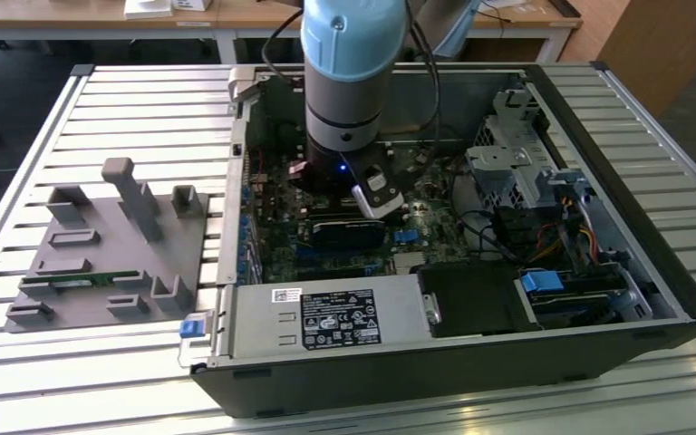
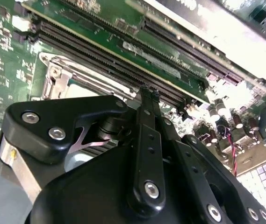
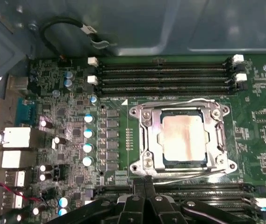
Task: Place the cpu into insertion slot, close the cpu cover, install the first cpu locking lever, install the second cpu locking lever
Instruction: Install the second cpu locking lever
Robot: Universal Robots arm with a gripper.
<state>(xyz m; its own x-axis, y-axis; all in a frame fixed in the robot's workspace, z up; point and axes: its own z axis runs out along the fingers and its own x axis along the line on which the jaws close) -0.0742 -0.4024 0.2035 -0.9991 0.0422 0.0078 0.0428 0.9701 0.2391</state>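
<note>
Dull silver metal tops the cpu [image 3: 183,138], which we see lying flat in the slot [image 3: 163,161] on the green board [image 3: 114,161], framed by the cover [image 3: 144,122] that lies down around it with its square window over the chip. Thin wire levers [image 3: 189,173] run along the frame's edges; we cannot tell whether they are hooked. We judge the chip light, rigid and fragile underneath, best held by its edges, and the levers springy, best pushed near their free ends. Long black memory slots [image 3: 163,77] lie on either side of the socket. The gripper [image 3: 144,184] hangs just beside the socket's edge, its fingers pressed together and holding nothing. In the exterior view the arm [image 1: 345,82] reaches down into the open computer case [image 1: 638,272] on a slatted table [image 1: 142,100].
</note>
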